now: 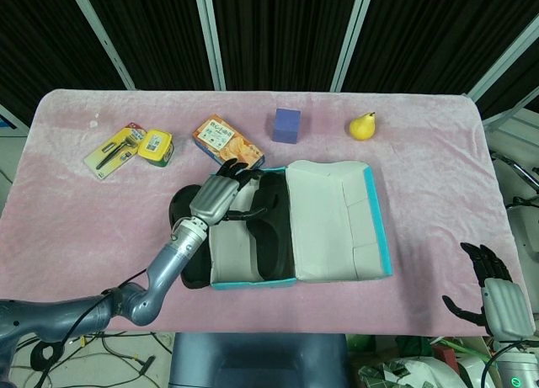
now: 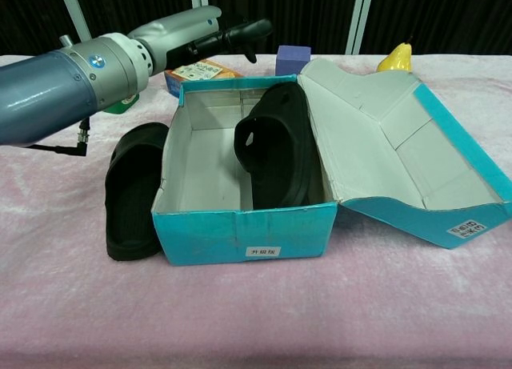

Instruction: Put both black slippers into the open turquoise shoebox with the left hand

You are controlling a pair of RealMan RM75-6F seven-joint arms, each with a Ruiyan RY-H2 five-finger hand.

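Here one slipper (image 2: 276,149) stands on edge along the shoebox's (image 2: 244,233) right wall, lengthwise front to back; the other slipper (image 2: 132,189) lies parallel outside its left wall. The left robot hand (image 1: 215,194) hovers spread wide, empty.

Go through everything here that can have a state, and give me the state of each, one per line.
Turquoise shoebox: open, lid folded out to its right.
Slipper in the box: inside, propped on its side against the right wall.
Second slipper: outside, flat on the cloth against the box's left wall.
Left hand: raised above the box, fingers spread, holding nothing.
Right hand: over the table's front right corner, fingers apart, holding nothing.
Pear: upright.
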